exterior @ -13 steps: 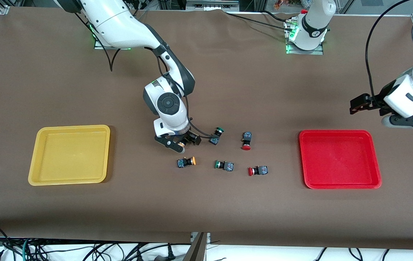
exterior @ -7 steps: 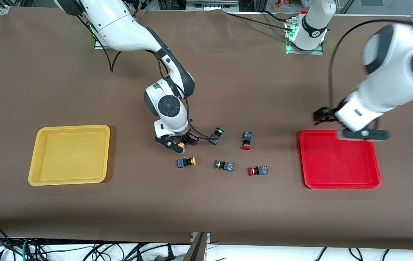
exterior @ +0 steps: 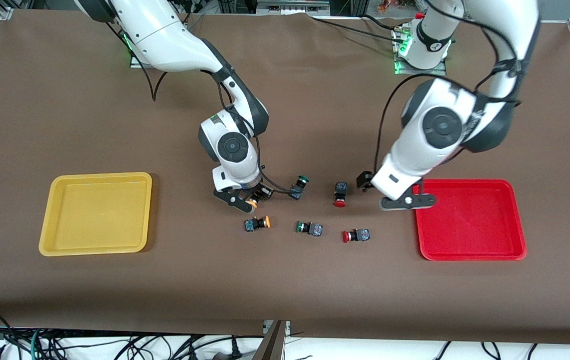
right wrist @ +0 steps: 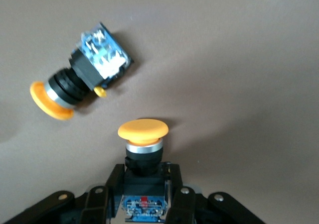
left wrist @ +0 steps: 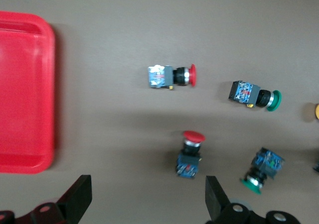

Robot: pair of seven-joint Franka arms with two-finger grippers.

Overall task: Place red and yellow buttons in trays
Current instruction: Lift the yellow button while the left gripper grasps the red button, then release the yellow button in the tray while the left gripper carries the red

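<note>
Buttons lie in a loose cluster at mid-table, between the yellow tray [exterior: 95, 213] at the right arm's end and the red tray [exterior: 470, 220] at the left arm's end; both trays hold nothing. The right gripper [exterior: 247, 199] sits low in the cluster, jaws pinching the dark body of one yellow button [right wrist: 143, 149] — cap pointing away from the wrist. A second yellow button [exterior: 258, 223] lies just beside it, nearer the front camera. Two red buttons [exterior: 340, 194] [exterior: 356, 235] and two green-capped switches [exterior: 300, 186] [exterior: 309, 228] rest on the brown table cover [exterior: 285, 280]. The left gripper [exterior: 405, 201] hovers over the red tray's rim nearest the cluster — jaws spread wide, holding nothing.
</note>
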